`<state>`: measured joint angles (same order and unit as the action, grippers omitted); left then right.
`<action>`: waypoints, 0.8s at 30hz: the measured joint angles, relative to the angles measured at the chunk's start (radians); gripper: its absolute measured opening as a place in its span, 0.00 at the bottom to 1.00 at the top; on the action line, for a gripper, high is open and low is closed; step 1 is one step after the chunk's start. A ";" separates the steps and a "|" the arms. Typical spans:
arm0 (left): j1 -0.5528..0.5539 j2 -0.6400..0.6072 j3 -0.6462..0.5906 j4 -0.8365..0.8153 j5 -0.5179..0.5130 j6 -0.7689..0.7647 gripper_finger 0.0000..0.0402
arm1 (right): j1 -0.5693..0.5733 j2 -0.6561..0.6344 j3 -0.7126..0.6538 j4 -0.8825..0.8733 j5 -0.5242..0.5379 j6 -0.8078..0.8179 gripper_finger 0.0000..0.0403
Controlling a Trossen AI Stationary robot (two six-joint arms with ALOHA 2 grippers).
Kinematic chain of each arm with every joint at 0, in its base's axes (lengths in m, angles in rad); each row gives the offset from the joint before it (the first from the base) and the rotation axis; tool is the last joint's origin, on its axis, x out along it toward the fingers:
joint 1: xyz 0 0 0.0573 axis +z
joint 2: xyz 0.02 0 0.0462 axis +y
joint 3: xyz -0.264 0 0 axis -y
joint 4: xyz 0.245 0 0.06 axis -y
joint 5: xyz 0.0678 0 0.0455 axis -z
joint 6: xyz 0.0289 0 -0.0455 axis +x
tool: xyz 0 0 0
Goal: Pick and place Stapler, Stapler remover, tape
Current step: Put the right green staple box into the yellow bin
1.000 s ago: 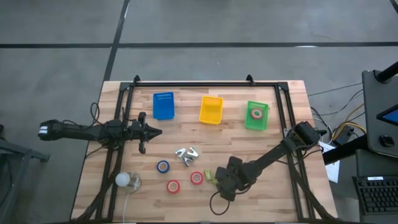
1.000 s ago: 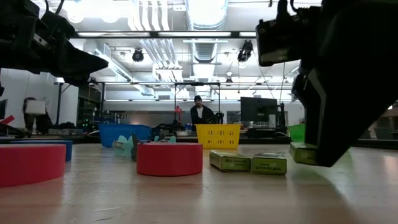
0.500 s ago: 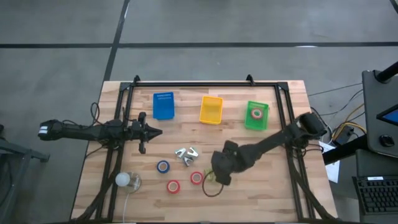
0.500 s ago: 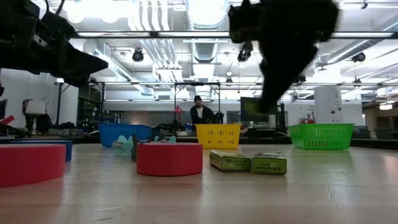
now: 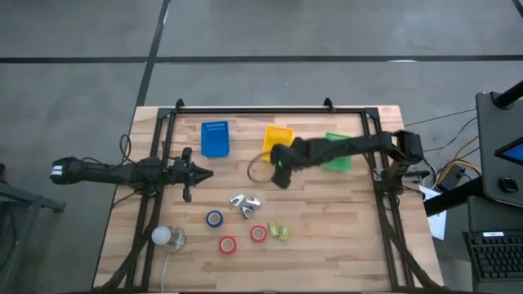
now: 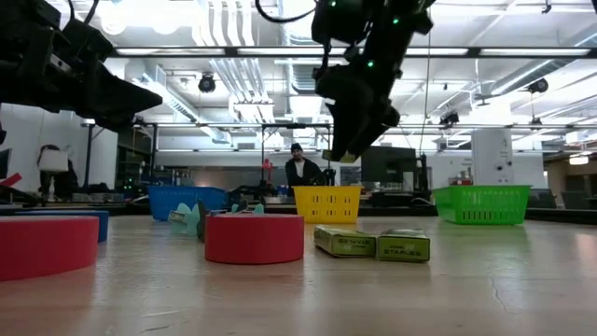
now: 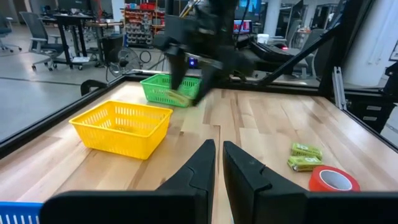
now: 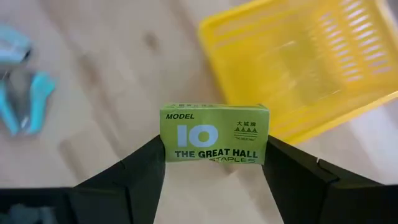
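My right gripper (image 5: 279,170) is shut on a green staples box (image 8: 214,134) above the table, just in front of the yellow bin's (image 5: 277,144) near right corner. Two more green boxes (image 5: 279,232) lie flat on the wood near the front. Beside them lie two red tape rolls (image 5: 243,238) and a blue tape roll (image 5: 214,218). The pale blue staple removers (image 5: 245,202) lie in a small heap. Another tape roll (image 5: 336,149) sits in the green bin (image 5: 327,159). At the table's left, my left gripper (image 5: 204,173) hangs shut and holds nothing. My right gripper pinches the box by its two short ends (image 8: 165,135) between its two fingers (image 8: 140,174). The fingers slant down from the table's right side. The box hangs level and clear of the table, its printed face up.
A blue bin (image 5: 215,139) stands left of the yellow one along the far side. A white ball-like thing (image 5: 162,236) lies at the front left. A black frame (image 5: 270,109) runs around the table. A person (image 6: 300,171) sits in the room beyond.
My right gripper has carried the box from the front of the table toward the far edge, rising as it went and rolling at the wrist. It now hangs beside the yellow bin. The two boxes on the table have stayed put.
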<state>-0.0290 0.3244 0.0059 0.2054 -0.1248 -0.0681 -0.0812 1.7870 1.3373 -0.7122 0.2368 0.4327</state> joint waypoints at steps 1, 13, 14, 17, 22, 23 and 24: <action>0.000 0.000 0.000 0.000 0.000 0.000 0.09 | -0.022 0.000 0.006 0.005 -0.003 -0.011 0.61; 0.000 0.000 0.000 -0.001 0.000 0.000 0.09 | -0.249 0.043 0.052 0.073 -0.151 0.001 0.59; 0.000 0.000 0.000 -0.002 0.000 0.000 0.09 | -0.262 0.049 0.053 0.081 -0.162 0.008 0.59; 0.000 0.000 0.000 -0.005 0.000 0.000 0.09 | -0.282 0.074 0.053 0.088 -0.167 0.020 0.60; 0.000 0.000 0.000 -0.005 0.000 0.000 0.09 | -0.292 0.094 0.059 0.094 -0.170 0.030 0.61; 0.000 0.000 0.000 -0.005 0.000 0.000 0.09 | -0.294 0.098 0.063 0.094 -0.169 0.027 0.60; 0.000 0.000 0.000 -0.005 0.000 0.000 0.09 | -0.295 0.101 0.067 0.094 -0.169 0.024 0.60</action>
<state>-0.0292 0.3244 0.0059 0.2001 -0.1247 -0.0677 -0.3761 1.8877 1.4038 -0.6183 0.0680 0.4567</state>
